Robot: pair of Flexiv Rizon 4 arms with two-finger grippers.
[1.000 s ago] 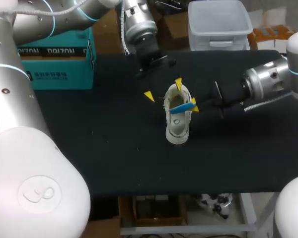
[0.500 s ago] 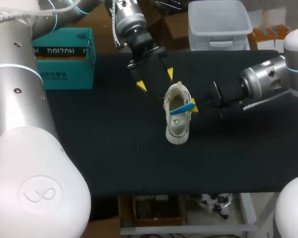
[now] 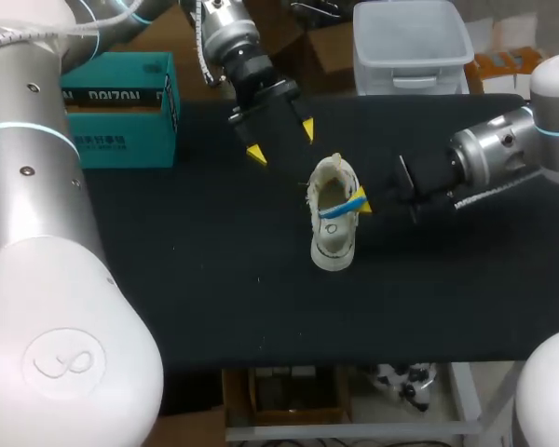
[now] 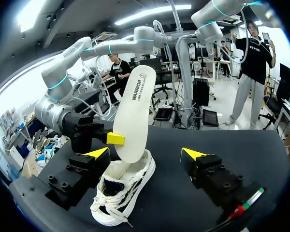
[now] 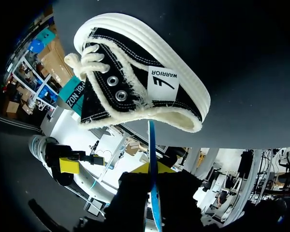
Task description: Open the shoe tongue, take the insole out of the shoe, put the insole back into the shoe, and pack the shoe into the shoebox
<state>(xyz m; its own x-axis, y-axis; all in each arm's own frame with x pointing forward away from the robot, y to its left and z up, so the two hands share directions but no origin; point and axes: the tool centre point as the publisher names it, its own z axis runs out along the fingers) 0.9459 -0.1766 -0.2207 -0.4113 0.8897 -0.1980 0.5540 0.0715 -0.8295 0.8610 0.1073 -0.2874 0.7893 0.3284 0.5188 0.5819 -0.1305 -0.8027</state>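
Observation:
A cream and black canvas shoe [image 3: 334, 237] stands on the black table [image 3: 214, 279], toe toward the back edge. An insole [image 3: 341, 206], white on top and blue underneath, sticks up out of the shoe's opening. My right gripper [image 3: 362, 200] is shut on the insole's edge at the shoe's right side. In the right wrist view the insole [image 5: 152, 145] runs edge-on between that gripper's fingers [image 5: 152, 170], beside the shoe [image 5: 140, 82]. My left gripper [image 3: 281, 142] hangs open behind and left of the shoe, holding nothing. Its wrist view shows the upright insole [image 4: 135, 111] and the shoe [image 4: 123, 193] ahead of it.
A teal shoebox [image 3: 121, 107] sits at the table's back left corner, left of my left gripper. Bare black table surface lies in front of the shoe and to both sides of it.
My left gripper has drawn back from the shoe's toe, going back and left toward the shoebox side, still open. The right gripper, the insole and the shoe have stayed put.

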